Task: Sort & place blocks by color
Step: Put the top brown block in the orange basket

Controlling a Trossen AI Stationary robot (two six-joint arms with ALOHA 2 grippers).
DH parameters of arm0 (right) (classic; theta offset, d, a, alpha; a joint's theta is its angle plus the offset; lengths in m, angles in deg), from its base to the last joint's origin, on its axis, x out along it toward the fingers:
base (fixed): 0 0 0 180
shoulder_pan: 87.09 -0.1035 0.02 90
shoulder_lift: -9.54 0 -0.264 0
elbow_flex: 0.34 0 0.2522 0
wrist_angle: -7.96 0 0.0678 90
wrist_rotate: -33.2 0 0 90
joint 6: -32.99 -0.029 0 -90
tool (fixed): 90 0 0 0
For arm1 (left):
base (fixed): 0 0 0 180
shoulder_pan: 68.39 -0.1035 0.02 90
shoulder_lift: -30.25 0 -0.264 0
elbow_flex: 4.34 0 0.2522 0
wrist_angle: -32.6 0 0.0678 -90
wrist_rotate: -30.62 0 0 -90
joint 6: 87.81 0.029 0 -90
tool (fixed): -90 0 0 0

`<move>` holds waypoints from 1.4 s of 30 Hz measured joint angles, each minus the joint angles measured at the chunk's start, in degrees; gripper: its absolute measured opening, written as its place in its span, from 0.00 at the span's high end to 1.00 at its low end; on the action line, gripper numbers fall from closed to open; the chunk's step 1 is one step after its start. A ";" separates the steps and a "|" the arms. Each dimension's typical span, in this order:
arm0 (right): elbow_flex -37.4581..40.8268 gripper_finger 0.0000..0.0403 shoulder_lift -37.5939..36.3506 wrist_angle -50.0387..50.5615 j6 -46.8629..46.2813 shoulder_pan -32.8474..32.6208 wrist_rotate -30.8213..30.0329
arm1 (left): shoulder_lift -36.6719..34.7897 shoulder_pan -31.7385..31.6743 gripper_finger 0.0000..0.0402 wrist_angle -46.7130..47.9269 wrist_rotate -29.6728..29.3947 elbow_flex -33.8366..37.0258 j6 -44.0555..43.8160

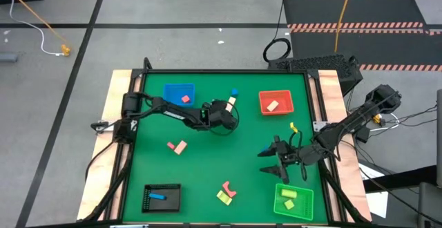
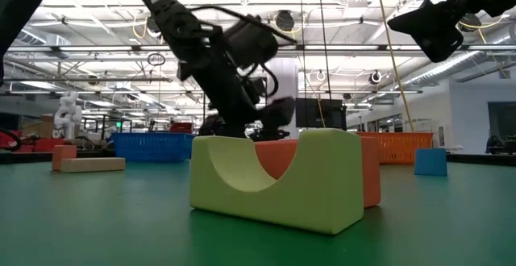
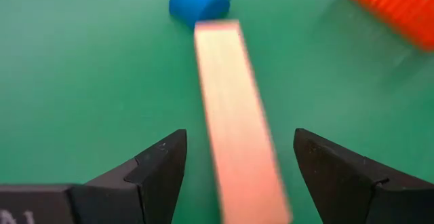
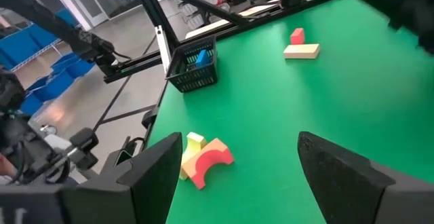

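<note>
Cream-tan bar block [image 3: 237, 136]: long, flat on green surface [image 3: 88, 81], between spread fingers of left gripper [image 3: 239, 176]. Blue cylinder [image 3: 198, 1] touching far end; red tray [image 3: 397, 10] near. Right gripper [image 4: 234, 176]: apart, empty.

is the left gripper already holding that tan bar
No. The left gripper is open, its fingers standing clear on either side of the tan bar.

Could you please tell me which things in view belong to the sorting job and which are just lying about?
Job: cream bar, blue cylinder, yellow arch, red arch, the trays: blue, red, green, black.
Lying about: cable loop, floor mats.
</note>
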 joint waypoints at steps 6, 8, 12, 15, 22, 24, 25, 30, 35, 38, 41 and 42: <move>0.04 0.30 0.00 0.01 0.04 1.13 0.00 | 2.97 0.31 0.32 -2.12 -1.41 -0.05 0.09; 0.04 0.30 0.00 0.04 0.01 1.15 0.00 | 3.14 0.37 0.34 -1.83 -2.16 -0.07 1.55; 0.04 0.30 0.00 0.07 -0.12 1.15 -0.04 | 3.14 0.32 0.50 0.16 -2.38 -0.11 4.58; 0.04 0.30 0.00 0.02 -0.24 1.15 -0.05 | 3.16 0.32 0.68 1.64 -1.94 -0.24 6.48; 0.04 0.30 0.00 0.27 -10.32 1.17 -1.72 | 2.34 2.66 0.68 2.31 -0.51 -0.03 11.66; 0.04 0.30 0.00 0.74 -15.04 1.22 -4.31 | 0.96 4.23 0.68 3.26 1.18 0.07 13.30; 0.04 0.30 0.00 0.96 -17.00 1.31 -6.09 | 0.51 5.22 0.68 3.23 2.03 0.09 14.04; 0.02 0.30 -0.02 5.91 -27.27 4.22 -13.06 | -3.33 10.44 0.68 3.29 2.78 0.21 20.86; 0.04 0.30 -0.02 12.03 -37.44 9.52 -10.17 | -6.22 16.29 0.68 0.74 1.92 0.16 25.18; 0.04 0.30 0.00 11.46 -38.39 12.01 -4.99 | -6.79 18.82 0.68 -2.41 0.49 0.10 27.53; 0.02 0.30 -0.01 9.76 -39.46 13.77 -0.53 | -6.76 20.73 0.68 -6.11 0.19 0.11 29.95; 0.02 0.30 -0.01 9.32 -39.67 14.26 1.28 | -6.76 21.23 0.68 -7.10 -0.02 0.09 30.31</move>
